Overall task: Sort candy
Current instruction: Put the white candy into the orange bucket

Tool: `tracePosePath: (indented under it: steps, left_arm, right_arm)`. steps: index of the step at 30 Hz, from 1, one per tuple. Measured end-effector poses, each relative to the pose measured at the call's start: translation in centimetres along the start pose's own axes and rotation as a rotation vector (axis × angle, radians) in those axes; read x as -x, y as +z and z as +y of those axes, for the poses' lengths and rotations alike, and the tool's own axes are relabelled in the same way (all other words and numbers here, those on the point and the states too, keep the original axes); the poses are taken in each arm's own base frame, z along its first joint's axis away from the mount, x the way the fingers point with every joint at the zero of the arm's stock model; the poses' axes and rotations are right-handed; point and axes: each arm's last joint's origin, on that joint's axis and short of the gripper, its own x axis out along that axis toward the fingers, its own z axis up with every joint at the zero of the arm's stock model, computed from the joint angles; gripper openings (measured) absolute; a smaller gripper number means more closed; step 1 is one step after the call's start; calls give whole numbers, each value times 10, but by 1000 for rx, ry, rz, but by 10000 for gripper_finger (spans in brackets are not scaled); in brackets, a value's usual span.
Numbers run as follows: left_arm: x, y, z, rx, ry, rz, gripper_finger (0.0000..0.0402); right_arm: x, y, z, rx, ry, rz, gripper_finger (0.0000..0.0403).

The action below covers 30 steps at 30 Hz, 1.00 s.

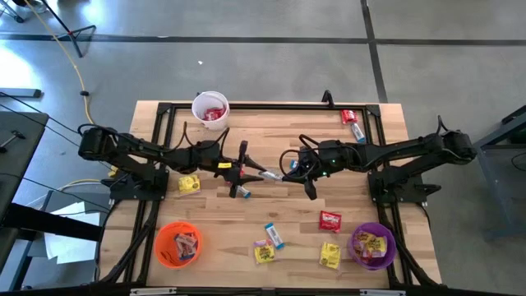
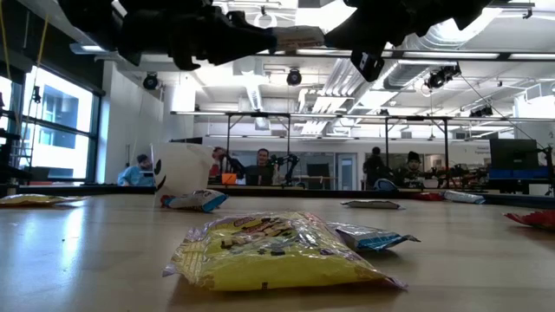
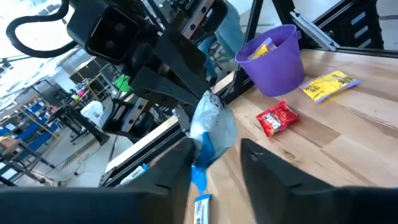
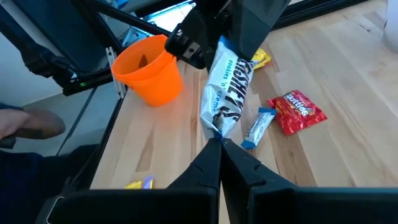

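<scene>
Mid-handoff over table centre: slim blue-and-white wrapped candy bar (image 4: pixel 225 87) hangs in air between both arms. Right gripper (image 4: pixel 219 144) clamped tight on one end. Left gripper (image 3: pixel 214 152) straddles other end, can't tell if squeezing. Next, I'd guess: left closes firmly, right lets go, bar goes to a cup.

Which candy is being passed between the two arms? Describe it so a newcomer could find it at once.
At the middle of the wooden table, between the left gripper and the right gripper, a blue-and-white bar hangs above the tabletop. The right gripper is shut on one end. It alone is off the wood.
</scene>
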Motion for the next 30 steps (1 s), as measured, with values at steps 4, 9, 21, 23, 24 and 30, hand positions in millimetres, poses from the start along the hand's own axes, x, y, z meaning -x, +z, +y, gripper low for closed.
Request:
tracePosePath:
  steps: [4,9,21,23,24,30]
  left_arm:
    - [0,1,0,-9,5,-5,49]
    - [0,1,1,-16,6,-4,8]
    - [0,-3,-1,1,-18,30,0]
    - [1,-5,-1,8,-24,50,0]
    - [1,-6,-1,11,-23,55,0]
    - [17,6,4,39,-27,88,0]
  right_arm:
    - [0,0,0,0,0,0,0]
    - [0,0,0,0,0,0,0]
    - [0,0,-3,72,-52,-12,110]
    - [0,0,-4,84,-64,-5,144]
    - [1,0,-5,96,-73,0,160]
    - [6,-6,-13,133,-115,84,206]
